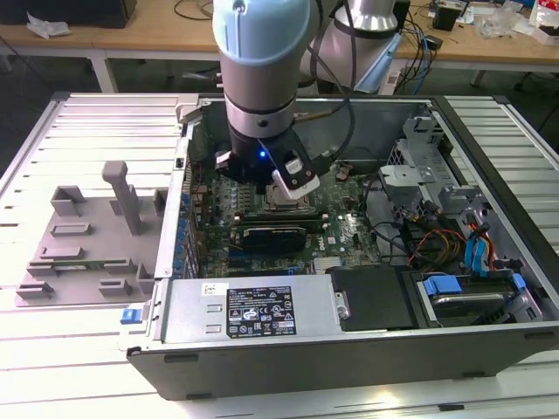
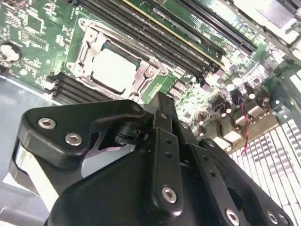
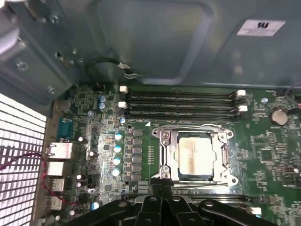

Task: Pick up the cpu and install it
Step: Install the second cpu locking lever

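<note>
The cpu [image 3: 195,155] lies flat in its socket frame [image 3: 162,155] near the middle of the green motherboard [image 3: 268,155], its silver top showing in both wrist views [image 2: 114,69]. The gripper [image 1: 284,188] hangs over the board inside the open computer case [image 1: 349,349]; its fingers are together, and nothing shows between them. Four black memory slots [image 3: 183,104] run beside the socket on one side, with a column of four pale capacitors [image 3: 116,154] nearby. Near the case's front edge sits a silver power supply [image 1: 249,307]. One grey fixture tray [image 1: 87,240] rests on the slatted bench [image 1: 52,375], just beside the case on the exterior view's left.
</note>
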`<state>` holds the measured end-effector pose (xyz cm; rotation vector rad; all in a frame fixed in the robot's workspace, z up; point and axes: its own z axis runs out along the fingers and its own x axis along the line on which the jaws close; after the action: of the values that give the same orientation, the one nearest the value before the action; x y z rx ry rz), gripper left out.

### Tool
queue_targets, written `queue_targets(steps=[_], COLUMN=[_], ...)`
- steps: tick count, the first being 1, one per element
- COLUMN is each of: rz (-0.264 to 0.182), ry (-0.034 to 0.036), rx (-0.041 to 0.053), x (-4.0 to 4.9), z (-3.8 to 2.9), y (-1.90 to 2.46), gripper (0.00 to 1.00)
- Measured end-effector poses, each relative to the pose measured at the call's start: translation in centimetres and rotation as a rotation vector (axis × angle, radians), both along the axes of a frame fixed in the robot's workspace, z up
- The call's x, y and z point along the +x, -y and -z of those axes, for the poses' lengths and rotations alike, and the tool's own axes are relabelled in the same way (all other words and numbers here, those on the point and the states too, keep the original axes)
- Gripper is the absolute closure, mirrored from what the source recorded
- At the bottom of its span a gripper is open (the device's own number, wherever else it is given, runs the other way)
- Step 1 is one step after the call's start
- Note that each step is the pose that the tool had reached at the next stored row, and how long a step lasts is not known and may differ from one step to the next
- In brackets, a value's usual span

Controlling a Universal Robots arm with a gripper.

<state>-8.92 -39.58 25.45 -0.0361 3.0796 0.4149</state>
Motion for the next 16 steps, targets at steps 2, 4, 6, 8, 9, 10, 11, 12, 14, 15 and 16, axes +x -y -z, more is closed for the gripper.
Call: queue_targets(steps=[2, 4, 6, 8, 9, 10, 11, 12, 14, 15, 16], rz=[0.0, 0.0, 0.0, 0.0, 0.0, 0.0, 0.0, 0.0, 0.0, 0.0, 0.0], ry=[0.0001, -0.0023, -0.0113, -0.0148, -0.0171, -0.0182, -0.0182, -0.0187, -0.0213, -0.0213, -0.0215], rx=[-0.0015, -0.0044, -0.0529, -0.096, -0.1162, -0.131, -0.1395, -0.1463, -0.1572, -0.1578, -0.1601], x=[0.0, 0.55, 2.54, 2.82, 2.89, 2.93, 3.0, 3.28, 4.97, 5.01, 5.02], z=[-0.21, -0.24, -0.23, -0.21, -0.2, -0.19, -0.16, -0.14, -0.07, -0.08, -0.25], y=[0.0, 0.0, -0.01, -0.27, -0.78, -1.5, -1.97, -2.21, -2.76, -3.41, -3.65], gripper=[0.89, 0.89, 0.89, 0.89, 0.89, 0.89, 0.89, 0.89, 0.89, 0.89, 0.89])
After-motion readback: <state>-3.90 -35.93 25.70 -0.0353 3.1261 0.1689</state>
